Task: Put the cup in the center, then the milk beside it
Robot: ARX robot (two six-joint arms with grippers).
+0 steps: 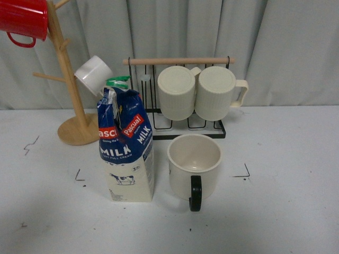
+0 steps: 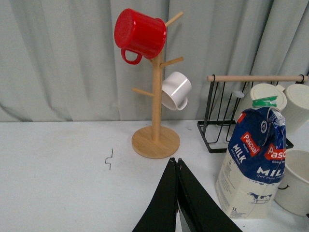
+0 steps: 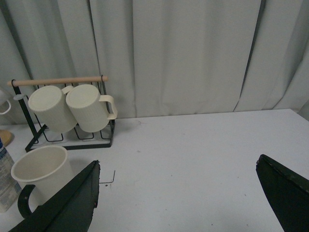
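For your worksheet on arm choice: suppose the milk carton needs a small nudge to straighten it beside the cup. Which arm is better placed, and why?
Left, probably. The milk stands on the robot's left of the cup, and the left gripper, shut, is held well back on that side. The right gripper is open, with the cup between it and the carton.

Lighting even, diffuse, slightly dim. Soft shadows on the table [image 1: 275, 211] beside the milk [image 1: 126, 153] and cup [image 1: 194, 165]. Mild softness; no glare.

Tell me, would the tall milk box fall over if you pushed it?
Probably, if pushed high: the tall blue-and-cream milk carton is much taller than its narrow base. Its top looks creased, so the cardboard likely dents when squeezed. How full or heavy it is can't be told.
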